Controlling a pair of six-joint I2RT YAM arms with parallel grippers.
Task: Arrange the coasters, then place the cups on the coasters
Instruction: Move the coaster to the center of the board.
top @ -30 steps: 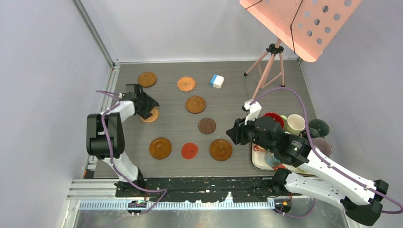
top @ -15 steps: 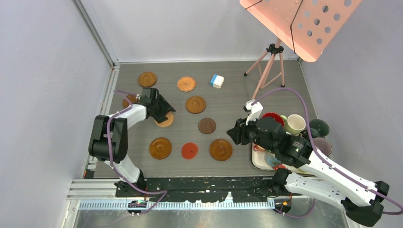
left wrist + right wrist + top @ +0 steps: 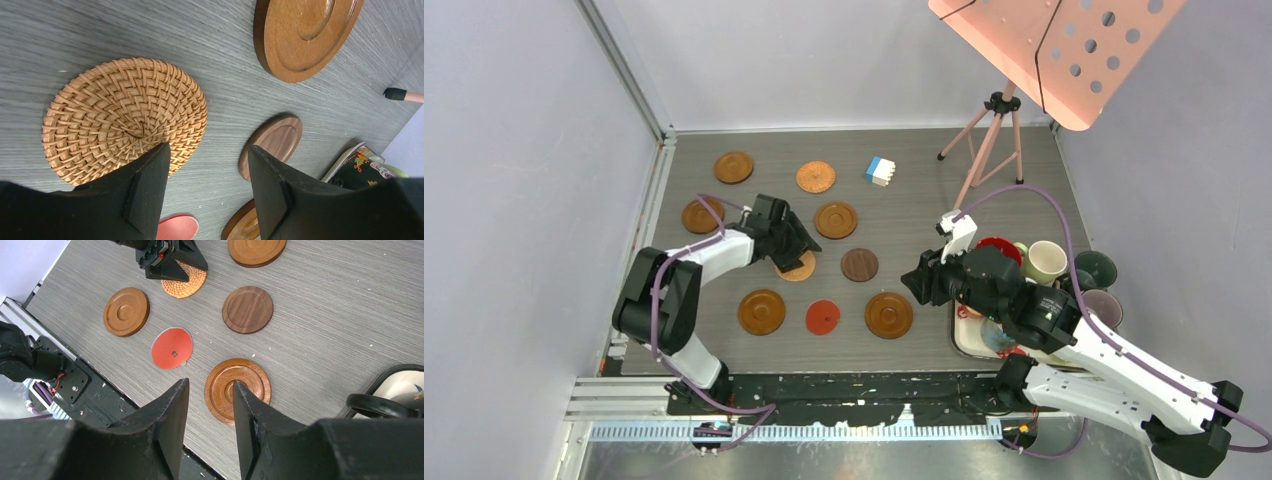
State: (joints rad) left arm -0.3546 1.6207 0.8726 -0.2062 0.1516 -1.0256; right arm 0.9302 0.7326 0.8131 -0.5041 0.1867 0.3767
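At the table's (image 3: 914,200) left-centre, top view: we are reading this as positioning the woven coaster (image 3: 804,269) under the left gripper (image 3: 796,252); pressing lightly and flat seems wise | left wrist: jaws are standing wide, one finger (image 3: 150,192) touching bumpy rattan, nothing clamped | right wrist: right gripper (image 3: 210,389) is hovering narrowly parted, empty, over a smooth rimmed wooden coaster (image 3: 246,371).

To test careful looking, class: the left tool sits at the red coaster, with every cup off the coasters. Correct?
No: the left wrist view shows the left tool at the woven coaster, not the red coaster. The rest stands.
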